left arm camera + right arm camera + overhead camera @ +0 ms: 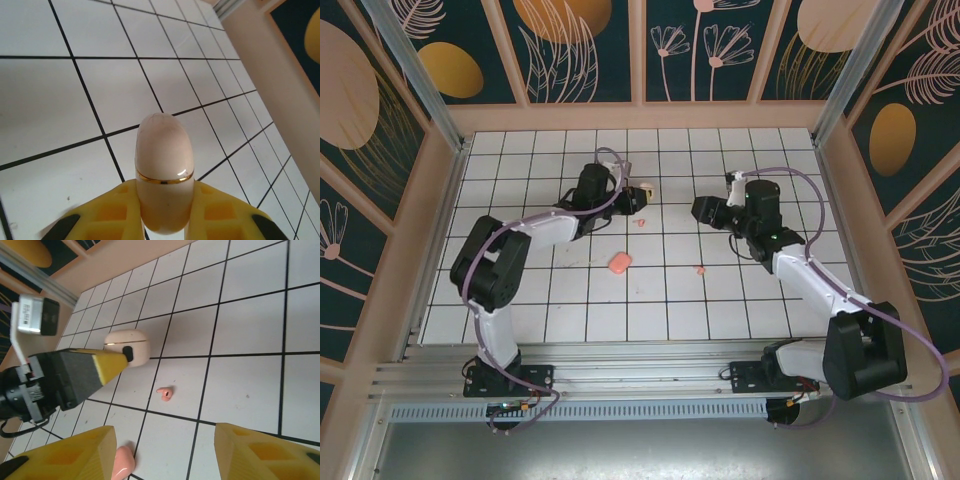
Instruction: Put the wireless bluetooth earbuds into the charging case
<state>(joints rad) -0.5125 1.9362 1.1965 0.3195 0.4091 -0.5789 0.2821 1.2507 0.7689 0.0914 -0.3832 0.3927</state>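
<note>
My left gripper (164, 200) is shut on a pale beige charging case (164, 170) with a gold band, its lid closed, held well above the tiled floor. From the top view that beige case (643, 195) is at the tip of the left gripper (636, 198). One salmon-pink earbud (640, 222) lies just in front of it, and another pink earbud (699, 269) lies further right. My right gripper (165, 452) hangs open over the tiles with nothing between its fingers. The nearer pink earbud (165, 393) lies ahead of it, the beige case (132, 345) beyond that.
A pink charging case (619, 262), closed, lies on the white tiled floor (720, 300) near the middle; its edge (122, 462) shows in the wrist view past my right gripper's left finger. Wooden walls ring the floor. The left gripper's finger (107, 365) reaches in from the left.
</note>
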